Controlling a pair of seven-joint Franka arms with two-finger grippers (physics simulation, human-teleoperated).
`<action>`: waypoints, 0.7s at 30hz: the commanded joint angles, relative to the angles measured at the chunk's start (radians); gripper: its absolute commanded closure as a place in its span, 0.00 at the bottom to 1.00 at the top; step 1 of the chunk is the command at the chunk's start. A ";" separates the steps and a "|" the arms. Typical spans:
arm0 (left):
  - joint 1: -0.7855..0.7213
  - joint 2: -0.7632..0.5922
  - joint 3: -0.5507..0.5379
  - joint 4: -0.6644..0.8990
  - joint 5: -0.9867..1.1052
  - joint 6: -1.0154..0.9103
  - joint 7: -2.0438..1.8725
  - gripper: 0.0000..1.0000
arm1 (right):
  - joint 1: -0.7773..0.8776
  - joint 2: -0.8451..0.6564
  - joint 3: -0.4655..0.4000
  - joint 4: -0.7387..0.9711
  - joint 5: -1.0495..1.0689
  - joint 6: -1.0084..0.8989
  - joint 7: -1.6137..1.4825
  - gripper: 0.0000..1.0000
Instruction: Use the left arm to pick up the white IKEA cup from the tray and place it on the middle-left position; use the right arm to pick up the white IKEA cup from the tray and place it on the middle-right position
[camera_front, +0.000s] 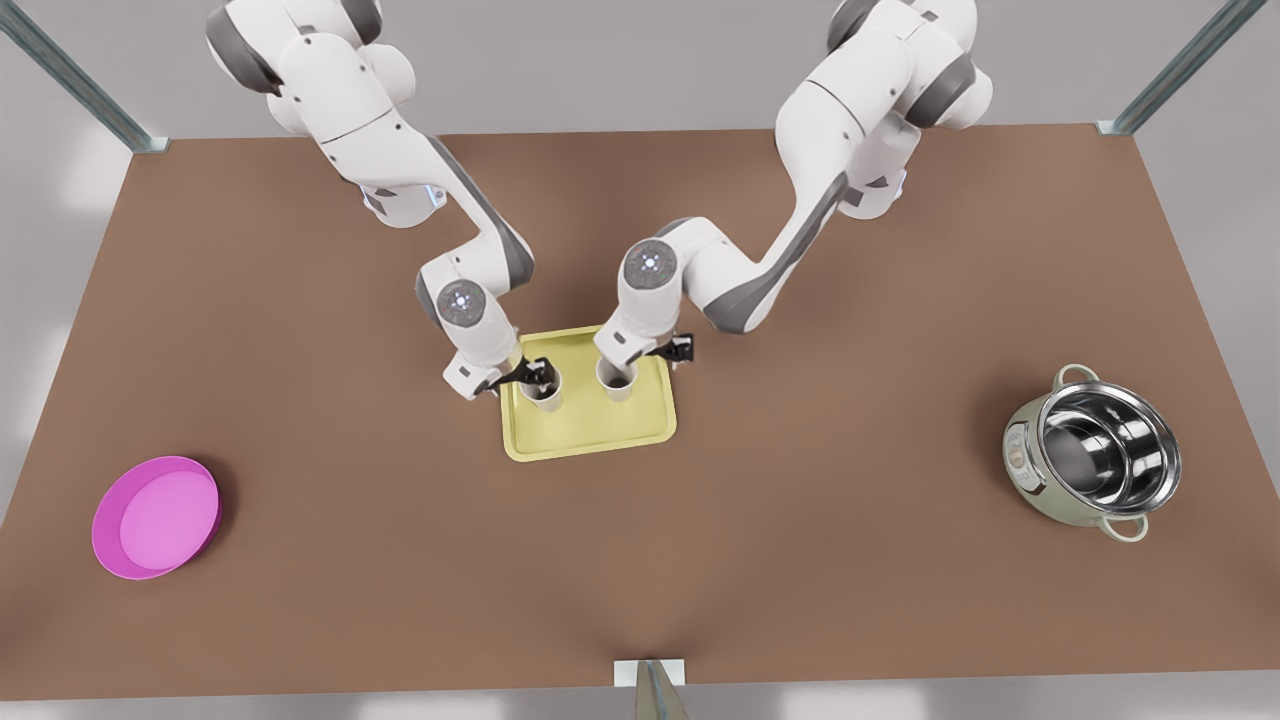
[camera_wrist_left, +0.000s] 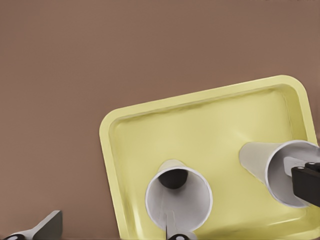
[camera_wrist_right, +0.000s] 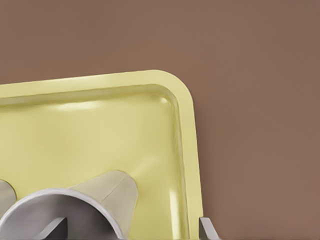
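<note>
We see the tray (camera_front: 590, 425) near the middle of the brown table (camera_front: 640, 560), with two white cups upright on its far half. The left arm (camera_front: 400, 160) comes in from the table's far edge on the front view's left, and its left gripper (camera_front: 535, 374) sits at the rim of the left cup (camera_front: 547, 392), near the tray's far-left corner. In the left wrist view one finger (camera_wrist_left: 172, 227) is down inside that cup (camera_wrist_left: 179, 200) and the other finger (camera_wrist_left: 47, 227) is outside it over the table, so the jaws stand apart, straddling the wall, not clamped. The right arm (camera_front: 850, 140) reaches from the far edge on the front view's right; the right gripper (camera_front: 622, 372) is at the right cup (camera_front: 618, 380), beside the tray's far-right corner. In the right wrist view one finger (camera_wrist_right: 52, 230) is inside the cup (camera_wrist_right: 75, 210) and the other (camera_wrist_right: 207, 229) is outside, past the tray rim (camera_wrist_right: 187, 150); jaws apart, straddling the wall. The left wrist view also shows the second cup (camera_wrist_left: 280, 170) with the other gripper's black finger at it. A magenta dish (camera_front: 155, 515) sits near the table's near-left corner; a steel pot (camera_front: 1095, 450) sits toward the right edge.
</note>
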 joint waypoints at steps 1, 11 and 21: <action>-0.006 0.005 0.000 0.000 0.004 0.064 -0.326 0.00 | 0.001 0.009 0.001 0.001 -0.001 0.037 0.150 0.08; -0.015 0.099 0.004 -0.002 0.075 0.140 -0.344 0.00 | -0.001 0.032 0.000 0.005 -0.001 0.035 0.161 0.83; -0.035 0.103 0.004 -0.046 0.087 0.144 -0.351 0.00 | -0.295 -0.149 -0.011 0.037 -0.001 -0.095 -0.246 0.93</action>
